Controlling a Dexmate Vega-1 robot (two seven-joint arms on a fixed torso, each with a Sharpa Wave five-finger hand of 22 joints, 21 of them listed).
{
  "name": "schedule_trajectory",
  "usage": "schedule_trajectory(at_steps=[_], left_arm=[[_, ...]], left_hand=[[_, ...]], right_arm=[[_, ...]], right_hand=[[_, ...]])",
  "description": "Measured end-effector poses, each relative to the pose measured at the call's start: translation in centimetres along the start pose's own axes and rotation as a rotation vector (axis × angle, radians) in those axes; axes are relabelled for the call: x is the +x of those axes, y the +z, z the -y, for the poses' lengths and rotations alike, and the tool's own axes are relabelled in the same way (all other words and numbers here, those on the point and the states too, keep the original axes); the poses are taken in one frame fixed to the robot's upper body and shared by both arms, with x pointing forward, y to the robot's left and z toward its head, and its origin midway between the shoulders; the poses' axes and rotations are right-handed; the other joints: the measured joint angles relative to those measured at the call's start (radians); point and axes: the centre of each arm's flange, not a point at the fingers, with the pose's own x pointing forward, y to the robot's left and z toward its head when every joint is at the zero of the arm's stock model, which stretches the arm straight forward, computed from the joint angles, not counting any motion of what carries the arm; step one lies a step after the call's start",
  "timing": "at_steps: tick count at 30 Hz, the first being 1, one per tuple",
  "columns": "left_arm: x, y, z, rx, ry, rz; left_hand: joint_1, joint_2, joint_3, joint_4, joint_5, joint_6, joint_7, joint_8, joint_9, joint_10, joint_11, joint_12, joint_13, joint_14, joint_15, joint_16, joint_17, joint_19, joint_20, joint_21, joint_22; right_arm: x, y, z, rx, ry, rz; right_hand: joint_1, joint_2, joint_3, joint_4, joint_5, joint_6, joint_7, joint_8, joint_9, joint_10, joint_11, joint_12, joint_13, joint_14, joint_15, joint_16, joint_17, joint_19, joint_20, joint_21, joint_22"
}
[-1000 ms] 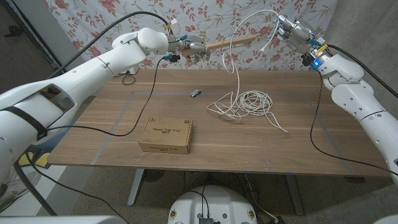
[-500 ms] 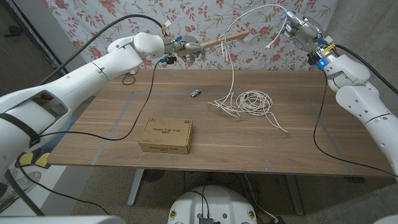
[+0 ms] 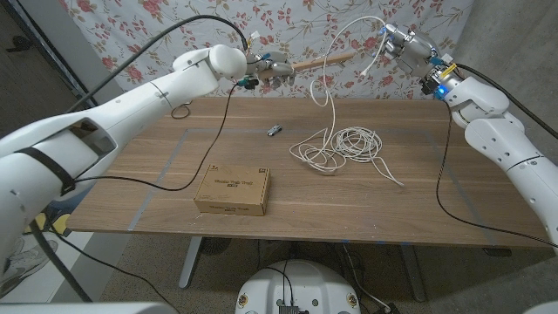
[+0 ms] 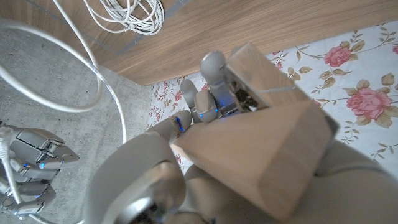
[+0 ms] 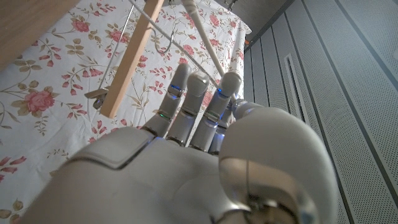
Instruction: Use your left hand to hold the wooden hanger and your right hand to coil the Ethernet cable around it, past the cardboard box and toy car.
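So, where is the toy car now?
In the head view, the toy car lies on the table, left of the cable coil and beyond the cardboard box.

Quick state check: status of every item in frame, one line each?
Wooden hanger: lifted above the table's far edge, gripped at one end by the left robot hand.
Ethernet cable: mostly a loose pile on the table, one strand running up past the hanger to the right robot hand, which holds it.
Cardboard box: closed, flat on the table.
Toy car: on the table, untouched.
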Motion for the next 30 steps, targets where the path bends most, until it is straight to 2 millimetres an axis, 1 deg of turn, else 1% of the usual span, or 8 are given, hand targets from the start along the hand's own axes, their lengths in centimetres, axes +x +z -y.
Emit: schedule_trajectory(at_steps=[6,15,19,23,25,26,29,30], left_arm=[[2.4,1.3,0.1,0.033,0.0,0.006],[4.6,2.1,0.1,0.042,-0.005,0.017],[5.1,2.6,0.3,0.048,-0.023,0.049],[5.0,2.4,0.0,0.042,-0.023,0.057],[4.7,2.1,-0.2,0.039,-0.018,0.054],[4.6,2.1,-0.2,0.034,-0.022,0.062],[4.0,1.7,-0.3,0.034,-0.016,0.062],[3.7,1.5,-0.3,0.029,-0.016,0.066]], left_hand=[[0.0,0.0,0.0,0.0,0.0,0.0,0.0,0.0,0.0,0.001,0.0,0.0,0.0,0.0,0.0,0.004,0.006,0.0,0.0,0.0,0.0],[0.0,0.0,0.0,0.0,-0.004,0.0,0.0,0.0,-0.004,0.007,-0.003,0.0,0.0,0.004,-0.007,0.015,0.02,0.011,0.0,0.004,0.006],[0.0,0.0,0.0,0.0,-0.004,0.001,0.0,0.0,-0.008,0.009,-0.002,0.0,0.0,0.003,-0.007,0.016,0.017,0.011,0.0,0.004,0.006],[0.0,0.0,0.0,0.0,-0.004,0.001,0.0,0.0,-0.008,0.009,-0.002,0.0,0.0,0.0,-0.004,0.016,0.01,0.011,0.0,0.004,0.006],[0.0,0.0,0.0,0.0,-0.004,0.001,0.0,0.0,-0.008,0.009,-0.002,0.0,-0.001,-0.001,-0.003,0.016,0.008,0.01,0.0,0.004,0.006],[0.0,0.0,0.0,0.0,-0.004,0.001,0.0,0.0,-0.008,0.009,-0.002,0.0,-0.001,0.0,-0.003,0.016,0.008,0.008,0.003,0.004,0.006],[0.0,0.0,0.0,0.0,-0.004,0.001,-0.001,0.0,-0.008,0.009,-0.002,0.0,-0.001,-0.001,-0.003,0.013,0.004,0.007,0.004,0.004,0.006],[0.0,0.0,0.0,0.0,-0.004,0.001,-0.001,0.0,-0.008,0.009,-0.002,0.0,-0.001,0.0,-0.003,0.011,0.003,0.007,0.004,0.004,0.006]], right_arm=[[1.0,-0.9,-1.4,0.017,0.074,-0.01],[0.8,-1.1,-2.4,0.005,0.127,-0.014],[0.4,-1.1,-1.8,-0.002,0.11,-0.017],[0.0,-1.4,-0.8,-0.001,0.077,-0.026],[0.0,-1.4,-0.7,0.0,0.07,-0.026],[-0.2,-1.6,0.2,0.003,0.045,-0.027],[-0.2,-1.7,0.3,0.004,0.038,-0.029],[-0.2,-1.9,1.3,0.01,0.01,-0.03]], right_hand=[[0.0,0.0,0.003,0.003,0.0,0.0,0.0,0.0,-0.001,0.0,0.0,0.0,-0.003,-0.001,-0.001,0.012,0.0,0.0,0.0,0.008,0.0],[0.0,0.0,0.003,0.003,-0.001,0.0,0.0,0.0,-0.001,0.0,0.0,0.0,0.01,-0.008,0.003,0.026,0.0,-0.009,0.001,0.016,0.0],[0.0,0.0,0.003,0.003,-0.002,0.0,0.0,0.003,-0.006,0.0,0.0,-0.006,0.012,-0.014,0.004,0.033,0.0,-0.011,0.001,0.016,-0.004],[0.0,0.0,0.006,0.006,-0.002,0.0,0.0,0.004,-0.006,0.0,0.0,-0.007,0.014,-0.019,0.006,0.033,0.0,-0.019,0.0,0.016,-0.004],[-0.006,-0.006,0.007,0.006,0.0,0.0,0.0,0.004,-0.006,0.0,0.0,-0.007,0.014,-0.019,0.006,0.04,0.0,-0.021,-0.001,0.016,-0.004],[-0.006,-0.006,0.011,0.003,0.0,0.0,0.0,0.004,-0.006,0.0,0.0,-0.008,0.014,-0.019,0.006,0.04,0.0,-0.024,0.002,0.016,-0.004],[-0.006,-0.006,0.011,0.003,0.001,0.0,0.0,0.004,-0.01,0.0,0.0,-0.011,0.014,-0.019,0.006,0.044,0.0,-0.027,-0.001,0.016,-0.004],[-0.006,-0.006,0.011,0.003,0.001,0.0,0.0,0.004,-0.01,0.0,0.0,-0.011,0.014,-0.019,0.006,0.044,0.0,-0.029,-0.003,0.016,-0.004]])
